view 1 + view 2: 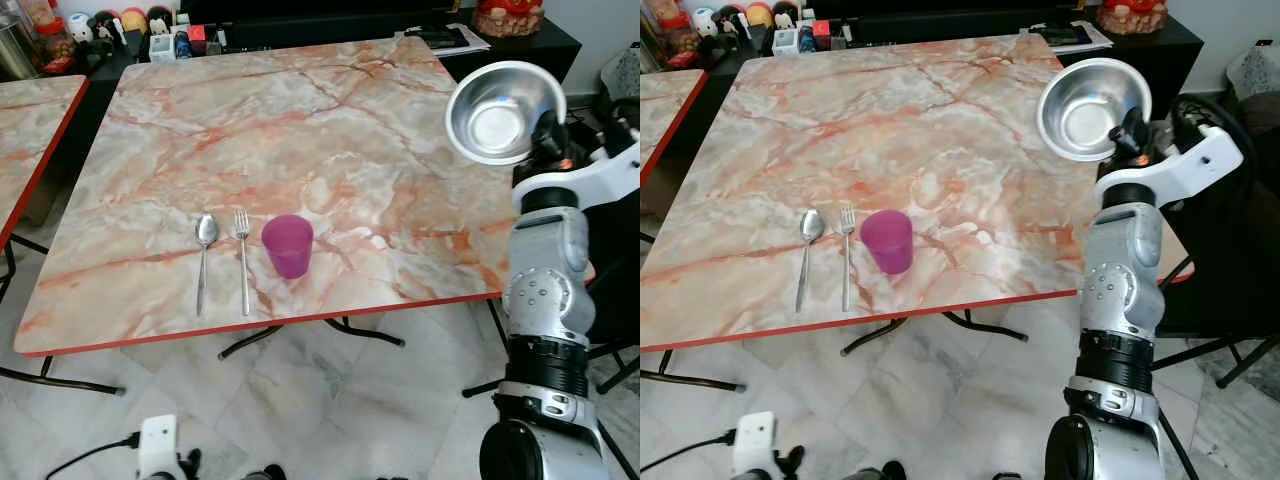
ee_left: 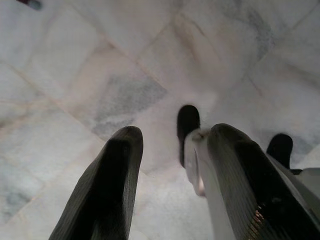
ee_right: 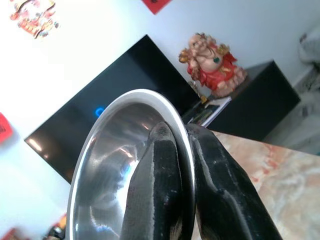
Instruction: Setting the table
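The marble bench (image 1: 300, 130) fills the frame. Your right hand (image 3: 182, 150) is clamped on the steel bowl's (image 1: 497, 108) rim, upper right. Next, lower it beside the purple cup (image 1: 288, 245), fork (image 1: 242, 255) and spoon (image 1: 204, 255). Your left hand (image 2: 172, 170) hangs apart over the floor.

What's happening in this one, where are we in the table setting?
The right gripper is shut on the rim of a steel bowl, holding it tilted in the air over the right side of the marble table. A spoon, a fork and a purple cup already sit in a row near the front edge. The left gripper hangs open over the floor.
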